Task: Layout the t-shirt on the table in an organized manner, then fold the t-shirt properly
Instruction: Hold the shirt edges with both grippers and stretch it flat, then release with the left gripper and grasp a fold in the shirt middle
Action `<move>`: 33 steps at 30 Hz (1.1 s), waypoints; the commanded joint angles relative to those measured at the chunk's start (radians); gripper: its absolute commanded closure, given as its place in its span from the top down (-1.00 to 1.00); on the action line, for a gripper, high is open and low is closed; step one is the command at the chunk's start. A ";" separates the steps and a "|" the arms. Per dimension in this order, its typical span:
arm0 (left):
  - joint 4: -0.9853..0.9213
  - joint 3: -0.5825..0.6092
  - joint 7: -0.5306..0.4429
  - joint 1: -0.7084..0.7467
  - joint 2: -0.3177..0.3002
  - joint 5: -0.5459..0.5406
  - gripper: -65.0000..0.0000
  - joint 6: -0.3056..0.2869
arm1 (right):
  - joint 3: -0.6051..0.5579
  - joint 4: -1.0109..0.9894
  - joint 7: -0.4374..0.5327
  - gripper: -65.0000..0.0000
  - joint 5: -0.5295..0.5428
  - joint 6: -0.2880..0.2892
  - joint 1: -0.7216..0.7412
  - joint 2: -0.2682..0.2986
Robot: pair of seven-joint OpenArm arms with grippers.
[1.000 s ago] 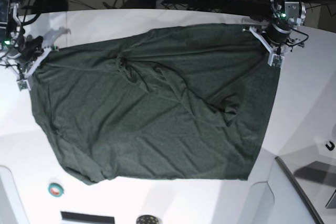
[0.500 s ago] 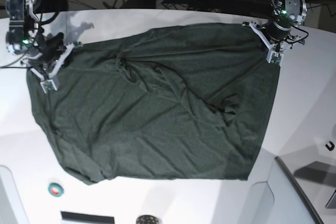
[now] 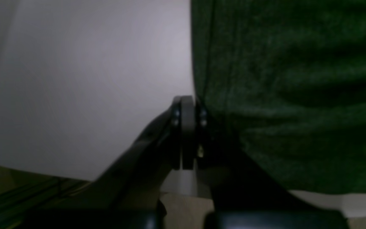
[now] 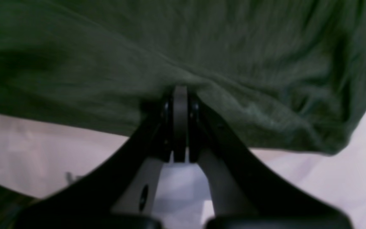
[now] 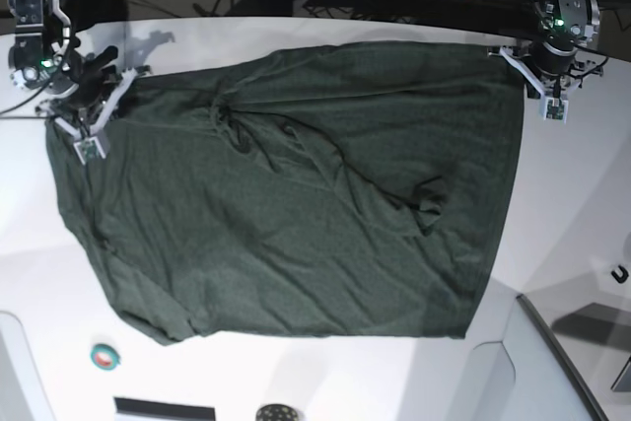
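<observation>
Stretched wider since earlier, t-shirt (image 5: pixel 296 204) corners sit pinched in left tool (image 5: pixel 548 86) and right tool (image 5: pixel 91 115).

We see a plain dark forest-green t-shirt (image 5: pixel 296 204), no print, on a smooth white worktop (image 5: pixel 572 204); small teal ring (image 5: pixel 105 355) at lower left.

Soft wrist views, cloth cut off

Both wrist feeds are blurred for me: the t-shirt (image 3: pixel 291 95) runs off the top and right edges, and whether the left gripper (image 3: pixel 187 105) pinches fabric at the table (image 3: pixel 84 79) edge, I can't tell.
</observation>
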 commanded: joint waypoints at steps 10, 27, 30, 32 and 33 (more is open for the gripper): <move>0.041 0.080 -0.015 -0.181 0.002 0.014 -1.00 0.000 | -0.002 0.168 0.024 -0.97 0.010 0.002 0.012 -0.023; -0.315 0.281 -0.015 -0.543 -0.002 0.014 -0.27 0.002 | 0.004 0.168 0.024 -0.97 0.010 0.002 -0.025 -0.023; -0.333 0.283 -0.016 -0.543 0.004 0.014 -0.27 0.002 | 0.004 0.168 0.024 -0.97 0.010 0.002 -0.025 -0.021; -0.362 0.283 -0.018 -0.544 0.005 0.014 -0.27 0.002 | 0.002 0.168 0.024 -0.97 0.010 0.002 -0.025 -0.021; -0.378 0.283 -0.019 -0.544 0.005 0.014 -0.28 0.002 | 0.001 0.168 0.024 -0.97 0.010 0.002 -0.025 -0.021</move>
